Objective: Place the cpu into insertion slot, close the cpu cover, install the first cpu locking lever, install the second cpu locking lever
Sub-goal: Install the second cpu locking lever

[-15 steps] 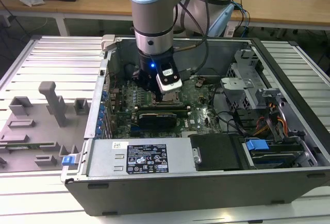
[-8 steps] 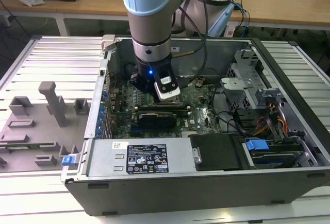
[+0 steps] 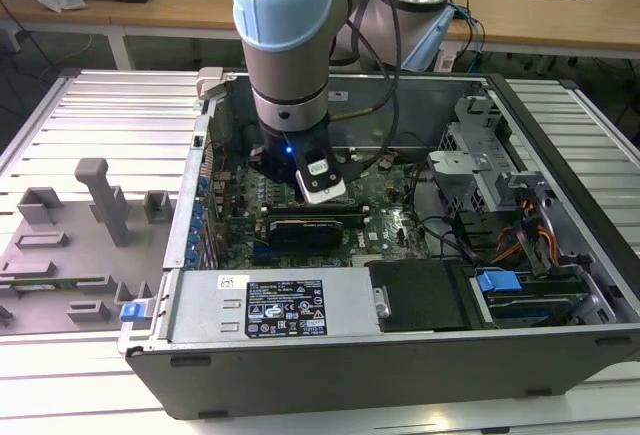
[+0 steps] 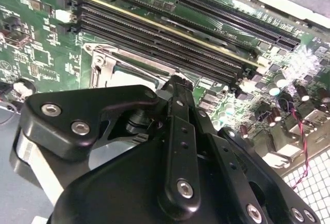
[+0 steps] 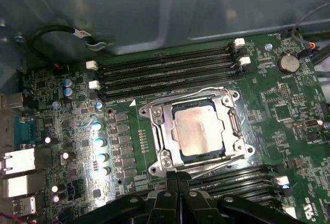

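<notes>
In the first wrist view the cpu already sits in the insertion slot, showing through the window of the cpu cover, which lies folded down around it. The gripper has its fingertips pressed together with nothing between them, poised just at the six o'clock edge of the socket, close to the thin wire locking levers running along that edge. The risk, as I judge it, is a sideways slip: a fingertip sliding off the springy lever could let it snap back, or scrape the memory slots and small capacitors crowded round the socket. The second wrist view shows the gripper linkage from behind, masking most of the socket, while the exterior view places the arm reaching down into the open computer case, toward its ten o'clock quarter.
</notes>
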You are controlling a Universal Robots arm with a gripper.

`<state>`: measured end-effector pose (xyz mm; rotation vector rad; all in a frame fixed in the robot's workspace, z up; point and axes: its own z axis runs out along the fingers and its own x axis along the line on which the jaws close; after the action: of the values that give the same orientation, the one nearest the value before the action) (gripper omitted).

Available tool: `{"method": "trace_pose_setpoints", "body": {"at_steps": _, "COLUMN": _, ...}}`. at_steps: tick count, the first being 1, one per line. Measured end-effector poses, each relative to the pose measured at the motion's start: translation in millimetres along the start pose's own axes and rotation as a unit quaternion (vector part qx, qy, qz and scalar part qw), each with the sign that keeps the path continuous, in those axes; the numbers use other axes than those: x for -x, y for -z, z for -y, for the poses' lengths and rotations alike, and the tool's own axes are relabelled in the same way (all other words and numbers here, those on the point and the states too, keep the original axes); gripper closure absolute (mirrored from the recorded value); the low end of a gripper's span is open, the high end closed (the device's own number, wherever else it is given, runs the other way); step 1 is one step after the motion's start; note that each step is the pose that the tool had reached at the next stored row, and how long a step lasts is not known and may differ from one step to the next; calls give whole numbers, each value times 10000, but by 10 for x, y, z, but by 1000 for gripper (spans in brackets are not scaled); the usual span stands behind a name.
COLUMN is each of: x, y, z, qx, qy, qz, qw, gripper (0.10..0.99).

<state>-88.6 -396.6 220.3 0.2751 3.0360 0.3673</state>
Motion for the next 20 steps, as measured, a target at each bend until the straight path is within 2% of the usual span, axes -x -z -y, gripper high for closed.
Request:
{"method": "trace_pose_setpoints", "body": {"at_steps": 3, "x": -9, "y": -52, "z": 21, "qx": 70, "qy": 36, "qz": -22, "qw": 10000, "gripper": 980}}
{"method": "trace_pose_setpoints", "body": {"at_steps": 6, "x": -24, "y": -103, "z": 38, "qx": 112, "qy": 57, "qz": -35, "qw": 9999, "gripper": 980}}
{"method": "trace_pose_setpoints", "body": {"at_steps": 12, "x": -103, "y": -197, "z": 78, "qx": 141, "qy": 68, "qz": -47, "qw": 9999, "gripper": 980}}
{"method": "trace_pose_setpoints", "body": {"at_steps": 16, "x": -108, "y": -229, "z": 77, "qx": 179, "qy": 73, "qz": -44, "qw": 9998, "gripper": 980}}
{"method": "trace_pose_setpoints", "body": {"at_steps": 20, "x": -110, "y": -221, "z": 74, "qx": 167, "qy": 74, "qz": -50, "qw": 9998, "gripper": 980}}
